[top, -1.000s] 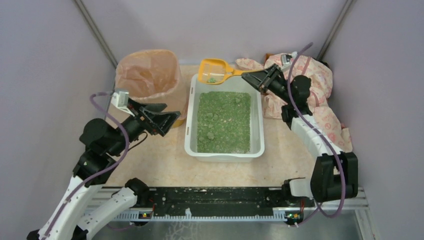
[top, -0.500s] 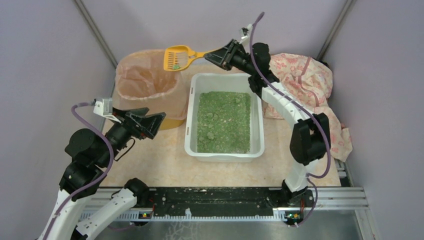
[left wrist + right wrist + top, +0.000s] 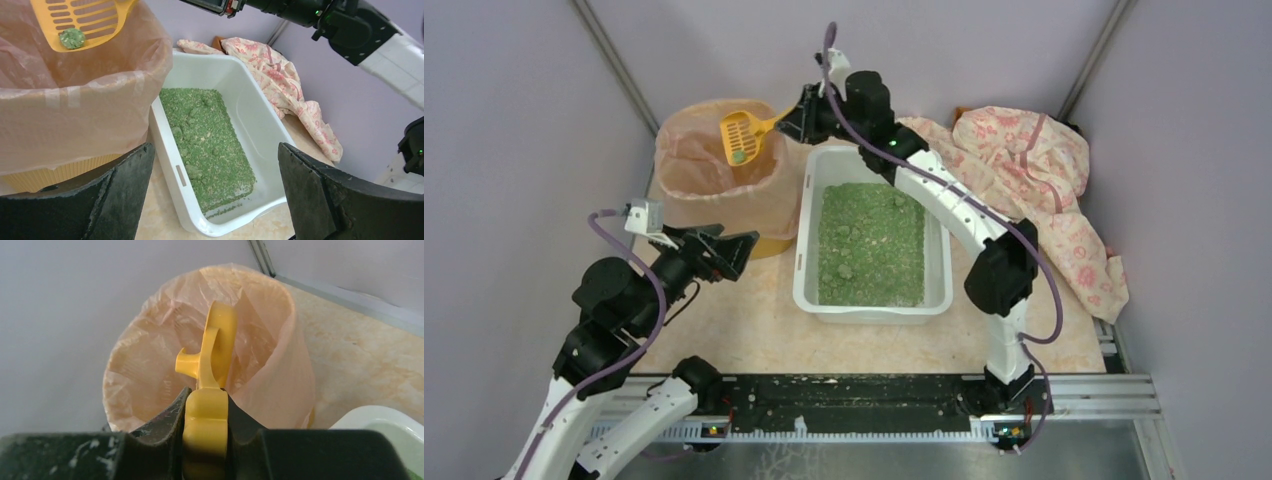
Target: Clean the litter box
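The right wrist view cuts off the litter box (image 3: 390, 421) except 1 corner.

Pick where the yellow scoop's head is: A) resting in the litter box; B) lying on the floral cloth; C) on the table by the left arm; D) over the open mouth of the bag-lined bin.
D: the scoop, held by the right hand, hangs over the bin with a green clump on it, clear of the litter box.

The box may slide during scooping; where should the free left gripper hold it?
Probably grip the box by the near half of its left rim, from above: the open left gripper is beside it, the wall is thin, and the bin crowds the far half.
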`<state>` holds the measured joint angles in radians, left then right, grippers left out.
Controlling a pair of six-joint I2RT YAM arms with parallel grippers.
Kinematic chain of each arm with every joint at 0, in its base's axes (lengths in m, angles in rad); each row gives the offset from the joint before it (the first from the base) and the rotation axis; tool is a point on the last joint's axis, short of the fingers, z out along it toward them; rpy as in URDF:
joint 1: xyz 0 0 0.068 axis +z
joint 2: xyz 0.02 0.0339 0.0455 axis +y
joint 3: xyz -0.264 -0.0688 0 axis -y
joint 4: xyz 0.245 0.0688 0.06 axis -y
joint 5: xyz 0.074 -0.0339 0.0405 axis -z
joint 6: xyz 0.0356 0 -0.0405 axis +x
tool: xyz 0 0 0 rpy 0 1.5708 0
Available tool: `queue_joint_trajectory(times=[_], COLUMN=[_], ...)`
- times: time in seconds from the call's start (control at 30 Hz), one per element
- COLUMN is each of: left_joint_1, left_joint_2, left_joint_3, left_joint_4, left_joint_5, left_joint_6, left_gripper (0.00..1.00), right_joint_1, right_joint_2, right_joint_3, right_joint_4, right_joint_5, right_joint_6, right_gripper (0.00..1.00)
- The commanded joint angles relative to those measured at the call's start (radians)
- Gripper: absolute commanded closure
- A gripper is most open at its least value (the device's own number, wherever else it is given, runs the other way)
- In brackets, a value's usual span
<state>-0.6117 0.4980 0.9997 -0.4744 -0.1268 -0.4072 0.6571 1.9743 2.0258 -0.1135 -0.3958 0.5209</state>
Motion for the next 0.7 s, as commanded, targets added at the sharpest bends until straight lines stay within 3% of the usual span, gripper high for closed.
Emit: queue_joint_trajectory(times=[0.0,0.13,0.3,0.67], left_joint_1=[-0.004,-0.004,-0.004,-0.004], left_joint_2=[-0.013,-0.015,-0.007,-0.037], left_joint_3=[-0.038,-0.055,-0.081,-0.144], left_joint_4=[0.016,0.024,0.046,0.064], left_joint_5=[-0.003,-0.008,0.015,0.030], left_joint_6=[-0.008,-0.009,-0.018,-0.046], left_gripper=[0.01,0.01,0.01,0.01], right_joint_1=[0.128,0.224,0.228,0.101], right_joint_2=[-0.020,-0.047,-0.073,-0.249], right_joint_3=[0.071,0.037,0.012,-0.107], right_joint_4=[-0.096,-0.074,-0.018,0.189], right_joint_5=[0.218,0.411,0.400,0.161], right_joint_6=[-0.392,-0.577,-0.538,-0.274], right_gripper=[1.00,1.00,1.00,1.00])
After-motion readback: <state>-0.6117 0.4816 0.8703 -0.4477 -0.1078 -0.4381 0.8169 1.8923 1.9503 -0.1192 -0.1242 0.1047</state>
